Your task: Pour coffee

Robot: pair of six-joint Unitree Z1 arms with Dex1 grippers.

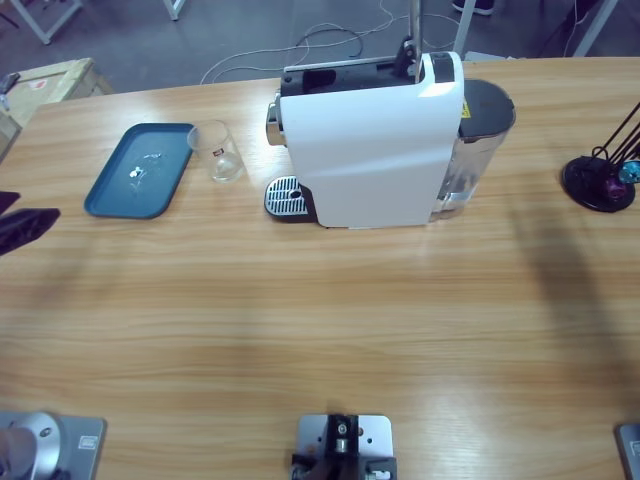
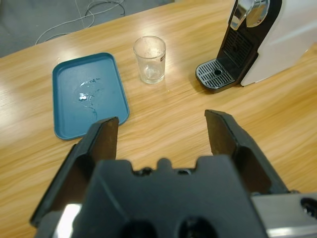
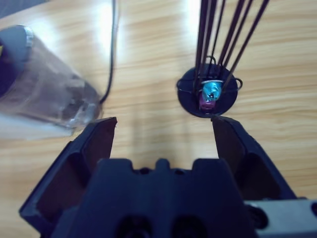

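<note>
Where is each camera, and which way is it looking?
High view: sits above the table, looking straight down on the coffee machine, glass, blue tray and capsule rack; only dark jaw tips show at the picture's left edge.
Left wrist view: rides the left arm, looking over the open left gripper at the tray, glass and machine.
Right wrist view: rides the right arm, looking over the open right gripper at the rack and the machine's water tank.
Every view shows the machine.

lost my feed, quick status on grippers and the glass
Left gripper open, empty. Right gripper open, over capsule stand. Glass empty, beside tray, not under coffee machine. Nothing in the way.
</note>
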